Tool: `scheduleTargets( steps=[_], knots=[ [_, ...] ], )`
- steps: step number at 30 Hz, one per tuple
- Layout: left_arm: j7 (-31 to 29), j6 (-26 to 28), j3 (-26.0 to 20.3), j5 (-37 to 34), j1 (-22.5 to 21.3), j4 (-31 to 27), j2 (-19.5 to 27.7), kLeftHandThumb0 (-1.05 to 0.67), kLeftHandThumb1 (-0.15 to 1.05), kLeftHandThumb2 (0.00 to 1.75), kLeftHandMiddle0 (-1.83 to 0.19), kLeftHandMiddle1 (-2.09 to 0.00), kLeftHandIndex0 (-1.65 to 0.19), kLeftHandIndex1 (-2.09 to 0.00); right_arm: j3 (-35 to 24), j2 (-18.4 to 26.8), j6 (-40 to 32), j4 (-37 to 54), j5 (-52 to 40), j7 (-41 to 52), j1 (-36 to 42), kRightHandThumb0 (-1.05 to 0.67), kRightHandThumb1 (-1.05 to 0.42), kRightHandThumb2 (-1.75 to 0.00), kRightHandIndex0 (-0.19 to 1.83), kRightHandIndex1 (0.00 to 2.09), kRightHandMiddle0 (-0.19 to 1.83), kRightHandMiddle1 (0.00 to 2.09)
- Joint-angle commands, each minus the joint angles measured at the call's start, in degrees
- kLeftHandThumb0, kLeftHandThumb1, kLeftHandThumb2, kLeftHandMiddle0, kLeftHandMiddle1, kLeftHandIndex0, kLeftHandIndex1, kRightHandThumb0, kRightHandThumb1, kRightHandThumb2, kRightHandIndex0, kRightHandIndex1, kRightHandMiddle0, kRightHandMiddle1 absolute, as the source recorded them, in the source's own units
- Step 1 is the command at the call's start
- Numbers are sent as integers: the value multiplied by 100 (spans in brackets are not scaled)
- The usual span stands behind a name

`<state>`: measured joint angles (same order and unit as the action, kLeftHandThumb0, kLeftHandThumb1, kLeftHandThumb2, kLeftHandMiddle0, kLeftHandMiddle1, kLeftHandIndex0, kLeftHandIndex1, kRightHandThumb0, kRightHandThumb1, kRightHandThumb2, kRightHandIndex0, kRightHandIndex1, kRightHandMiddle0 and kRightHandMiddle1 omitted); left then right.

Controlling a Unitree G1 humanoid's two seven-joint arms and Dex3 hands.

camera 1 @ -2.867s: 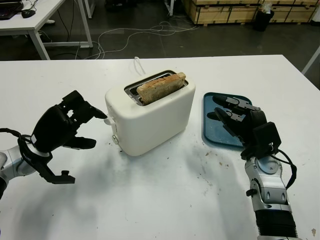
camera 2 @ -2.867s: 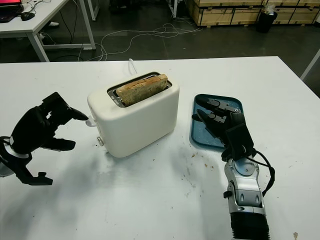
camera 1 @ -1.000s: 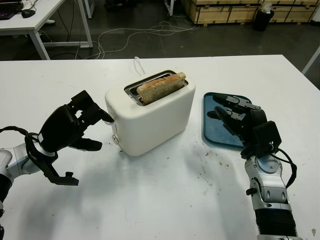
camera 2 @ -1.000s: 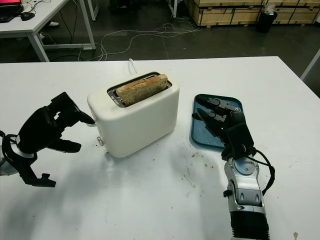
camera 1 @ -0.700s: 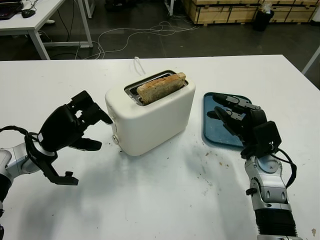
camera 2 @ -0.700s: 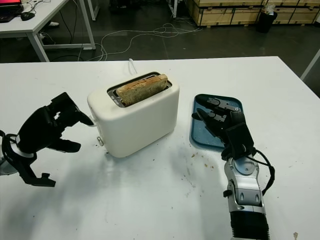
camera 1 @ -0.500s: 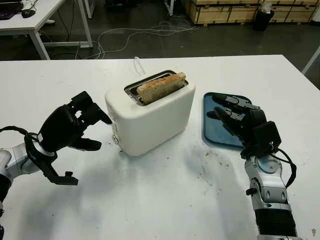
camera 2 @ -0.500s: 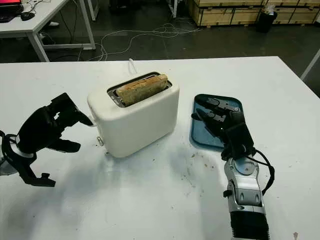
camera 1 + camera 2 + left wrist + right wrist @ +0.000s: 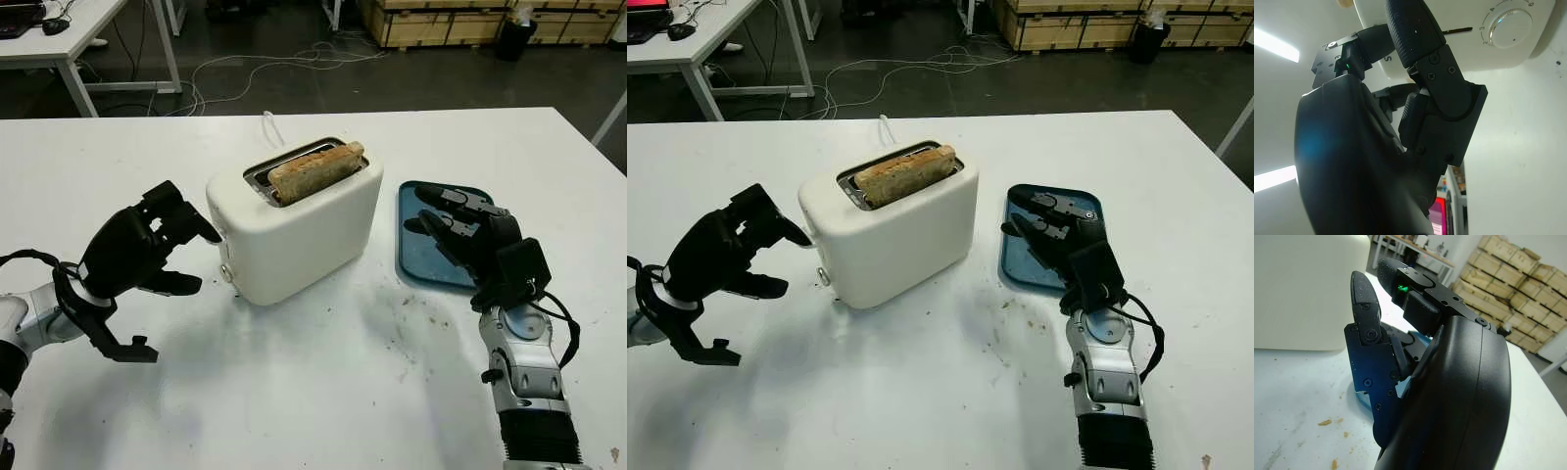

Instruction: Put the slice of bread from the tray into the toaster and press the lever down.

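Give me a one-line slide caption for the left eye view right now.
Bread slice standing in the white toaster, left hand open at its lever end, right hand open over the blue tray.

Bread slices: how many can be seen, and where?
1. The bread slice stands in the slot of the toaster, sticking out. The tray shows none, though the right hand covers part.

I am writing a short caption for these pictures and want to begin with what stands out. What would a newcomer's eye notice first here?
First, the white toaster in the middle of the white table, with a slice of bread standing up out of its slot. Next, the black left hand, open, close to the toaster's lever end, one of its fingers reaching toward the lever. The right hand, also open, is over the blue tray on the toaster's other side.
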<state>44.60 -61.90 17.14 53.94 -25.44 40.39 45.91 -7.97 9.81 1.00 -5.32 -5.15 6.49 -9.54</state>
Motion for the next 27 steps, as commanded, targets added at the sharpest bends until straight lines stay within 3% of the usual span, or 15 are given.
scheduleTargets(
  steps=[1,27],
  knots=[
    [74,4,-25,-77,-1,54,-32,-94,92,96,-12,-175,0,-155,8,-39,167,-16,-19,20,10,-49,-92,-10,89,57,104,0],
    [170,161,44,2,-115,306,-49,-96,92,97,-22,-175,0,-170,12,-54,315,-47,-67,132,41,-50,-92,-10,92,56,105,0]
  ],
)
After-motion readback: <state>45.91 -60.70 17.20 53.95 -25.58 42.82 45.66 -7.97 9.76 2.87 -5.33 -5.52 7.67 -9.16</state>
